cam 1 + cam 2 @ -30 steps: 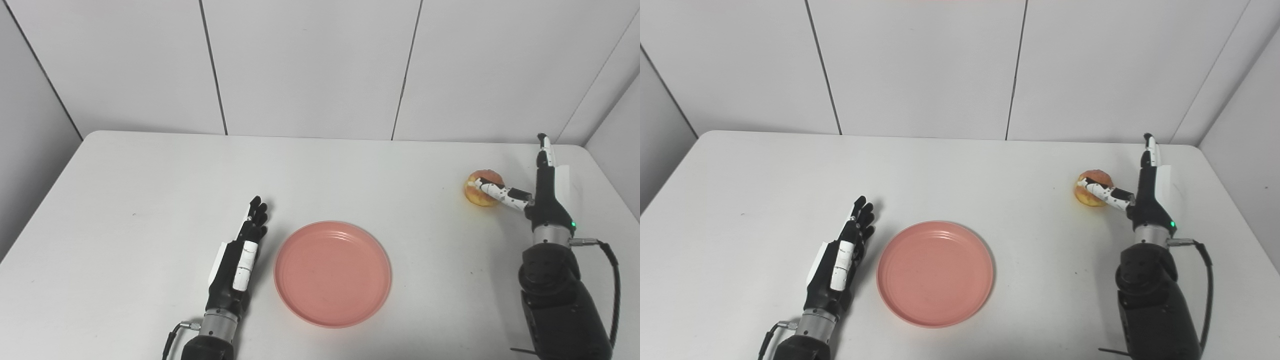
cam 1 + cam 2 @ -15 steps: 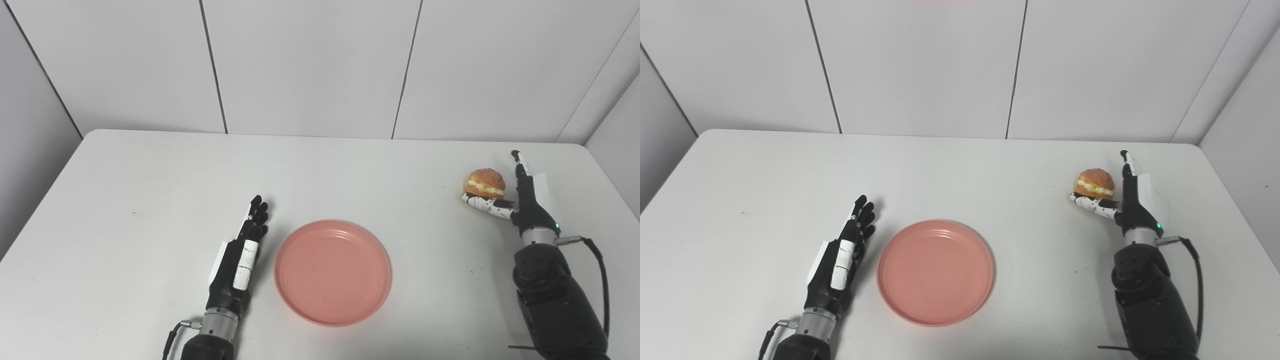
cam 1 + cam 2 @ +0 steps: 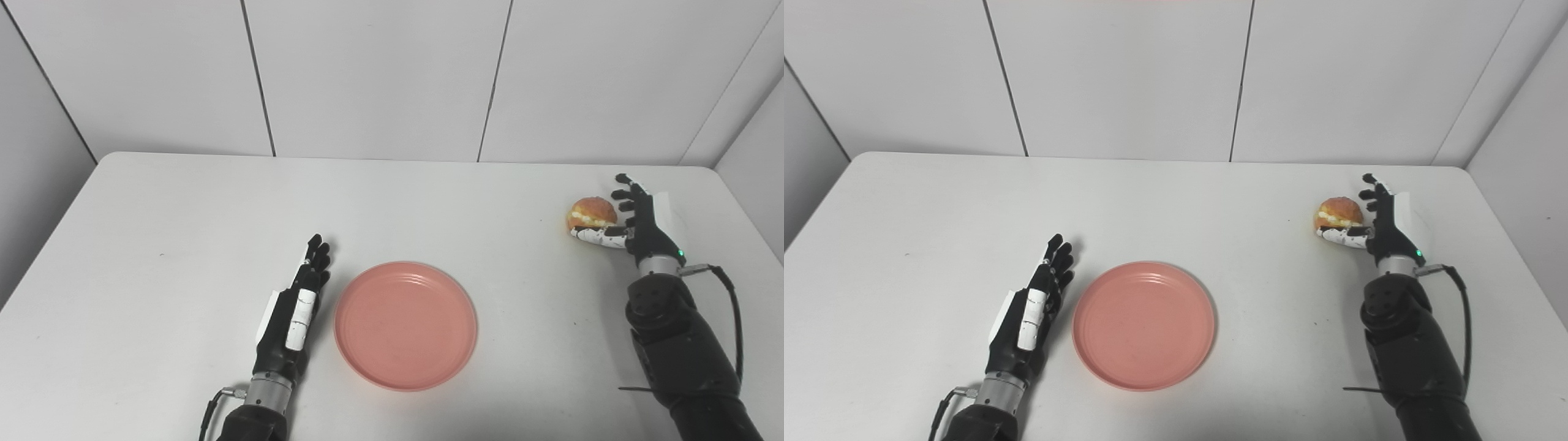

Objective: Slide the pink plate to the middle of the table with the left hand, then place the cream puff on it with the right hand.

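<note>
Presently, in the left eye view, the right hand (image 3: 637, 223) cups the cream puff (image 3: 591, 212) at the tabletop's (image 3: 184, 233) far right, well right of the pink plate (image 3: 405, 324). In the right eye view, the left hand (image 3: 1032, 312) is held on its side, fingers together, holding nothing, just left of the plate.

We see a broad white table with rounded corners (image 3: 184, 214), matte and faintly speckled. Behind it stands a white panelled wall (image 3: 373, 73) split by thin dark vertical seams; its material we cannot quite tell.
</note>
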`<state>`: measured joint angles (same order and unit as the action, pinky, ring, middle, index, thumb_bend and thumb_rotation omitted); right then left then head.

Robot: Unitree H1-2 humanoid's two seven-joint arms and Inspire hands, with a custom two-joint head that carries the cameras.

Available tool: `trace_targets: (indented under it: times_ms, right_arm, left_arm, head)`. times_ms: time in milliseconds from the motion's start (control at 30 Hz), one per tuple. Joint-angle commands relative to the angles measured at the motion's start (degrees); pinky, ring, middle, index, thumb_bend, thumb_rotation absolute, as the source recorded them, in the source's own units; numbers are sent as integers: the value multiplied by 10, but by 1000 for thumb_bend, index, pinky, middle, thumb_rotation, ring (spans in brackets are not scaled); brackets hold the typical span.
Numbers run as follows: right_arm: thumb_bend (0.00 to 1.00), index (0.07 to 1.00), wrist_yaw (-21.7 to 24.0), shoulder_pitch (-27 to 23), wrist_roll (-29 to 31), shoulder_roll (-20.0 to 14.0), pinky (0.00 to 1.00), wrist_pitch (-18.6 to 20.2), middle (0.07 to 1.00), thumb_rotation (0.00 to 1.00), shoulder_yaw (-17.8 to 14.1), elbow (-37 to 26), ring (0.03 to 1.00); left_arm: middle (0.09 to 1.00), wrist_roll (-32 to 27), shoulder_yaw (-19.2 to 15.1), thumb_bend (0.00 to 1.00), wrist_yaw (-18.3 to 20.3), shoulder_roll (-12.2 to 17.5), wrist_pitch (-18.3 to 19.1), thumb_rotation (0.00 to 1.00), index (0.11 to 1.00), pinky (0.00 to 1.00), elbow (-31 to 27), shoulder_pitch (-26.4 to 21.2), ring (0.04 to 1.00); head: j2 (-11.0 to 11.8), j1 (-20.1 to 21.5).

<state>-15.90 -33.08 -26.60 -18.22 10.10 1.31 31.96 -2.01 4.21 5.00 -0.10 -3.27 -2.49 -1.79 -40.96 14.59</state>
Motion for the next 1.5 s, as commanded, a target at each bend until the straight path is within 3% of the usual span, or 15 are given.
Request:
trace_targets:
  times_ms: [0, 67, 133, 200, 567, 600, 667, 833, 967, 1067, 1200, 1367, 1400, 1433, 1467]
  right_arm:
    - [542, 713, -8, -11, -6, -7, 273, -10, 485, 1, 7, -5, 377]
    - [539, 679, -10, -10, -5, -9, 178, -10, 475, 0, 10, -6, 264]
    - [538, 651, -12, -10, -6, -11, 193, -11, 479, 0, 14, -4, 302]
    - [537, 639, -10, -9, -6, -14, 273, -10, 485, 0, 17, -5, 392]
    - [513, 625, -19, -5, -1, -17, 319, -14, 540, 0, 16, -7, 408]
    - [515, 627, -23, -4, -1, -17, 263, -18, 529, 0, 15, -9, 399]
    - [519, 625, -45, 0, 2, -14, 196, -43, 514, 0, 8, -10, 400]
    - [507, 569, -117, 10, 1, -1, 224, -106, 473, 0, -7, -21, 365]
    - [503, 557, -160, 20, -4, 6, 250, -186, 462, 0, -3, -43, 355]
    - [504, 554, -158, 28, 0, 18, 282, -209, 474, 0, 0, -70, 367]
    - [502, 551, -160, 35, -9, 33, 220, -236, 455, 0, 6, -101, 348]
    - [502, 552, -145, 48, -21, 52, 233, -262, 463, 0, 22, -151, 350]
    - [507, 520, -139, 50, -20, 56, 207, -264, 484, 0, 26, -159, 365]
    - [509, 524, -135, 53, -22, 59, 199, -268, 444, 0, 31, -167, 412]
    - [505, 537, -131, 56, -24, 63, 199, -273, 451, 0, 36, -175, 374]
  left_arm:
    - [1000, 3, 0, 788, -3, -2, -3, 1000, 1000, 1000, 4, 14, 1000]
    - [1000, 5, 1, 783, -4, -3, -4, 1000, 1000, 1000, 6, 13, 1000]
    - [1000, 7, 1, 776, -5, -4, -7, 1000, 1000, 1000, 6, 13, 1000]
    - [1000, 6, 1, 764, -7, -8, -9, 1000, 1000, 1000, 5, 13, 1000]
    - [1000, 8, 2, 768, -9, -10, -17, 1000, 1000, 1000, 15, 9, 1000]
    - [1000, 7, 2, 766, -9, -11, -18, 1000, 1000, 1000, 15, 9, 1000]
    - [1000, 6, 2, 768, -7, -11, -16, 1000, 1000, 1000, 15, 9, 1000]
    - [1000, 12, 4, 772, -8, -11, -14, 1000, 1000, 1000, 15, 9, 1000]
    - [1000, 10, 5, 769, -4, -8, -8, 1000, 1000, 1000, 12, 10, 1000]
    - [1000, 10, 4, 763, -8, -11, -10, 1000, 1000, 1000, 11, 10, 1000]
    - [1000, 19, 5, 757, -14, -14, -12, 1000, 1000, 1000, 9, 11, 1000]
    - [1000, 16, 6, 768, -15, -15, -11, 1000, 1000, 1000, 9, 10, 1000]
    - [1000, 15, 6, 768, -15, -15, -10, 1000, 1000, 1000, 9, 10, 1000]
    - [1000, 14, 6, 768, -15, -16, -9, 1000, 1000, 1000, 10, 10, 1000]
    - [1000, 13, 6, 766, -15, -17, -10, 1000, 1000, 1000, 11, 10, 1000]
  head:
    - [0, 0]
    - [0, -2]
    - [0, -4]
    - [0, -4]
    - [3, -8]
    - [3, -8]
    - [5, -8]
    - [5, -11]
    - [3, -12]
    - [2, -17]
    - [-1, -20]
    - [-1, -24]
    - [-1, -24]
    - [-1, -25]
    - [0, -25]
